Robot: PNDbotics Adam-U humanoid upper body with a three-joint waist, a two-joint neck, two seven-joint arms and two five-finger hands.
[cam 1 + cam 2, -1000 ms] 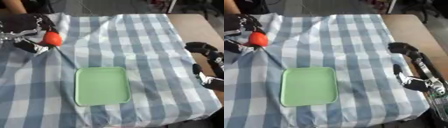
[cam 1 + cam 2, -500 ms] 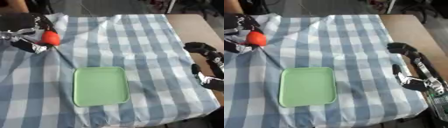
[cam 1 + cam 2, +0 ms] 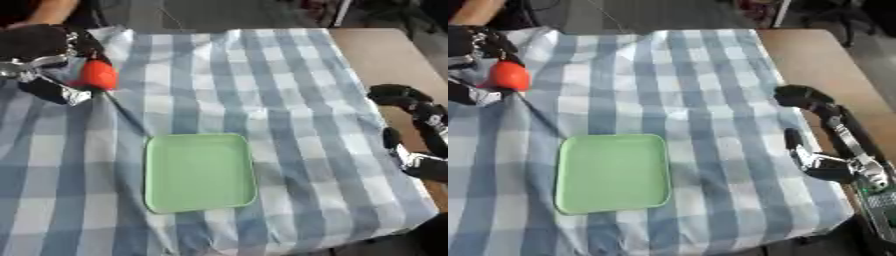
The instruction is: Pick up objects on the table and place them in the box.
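A round orange-red object (image 3: 94,75) is held above the checked cloth at the far left, with my left hand (image 3: 48,62) curled round it. A shallow light-green tray (image 3: 199,171) lies flat on the cloth in the lower middle, well below and to the right of that hand. My right hand (image 3: 815,130) rests at the table's right edge, fingers relaxed and holding nothing.
A blue-and-white checked cloth (image 3: 262,90) covers the table, with a raised fold running from the left hand toward the tray. Bare brown tabletop (image 3: 385,55) shows at the far right. A person's arm (image 3: 52,10) shows at the far left edge.
My left hand has lifted the orange-red object slightly up. The right hand has not moved.
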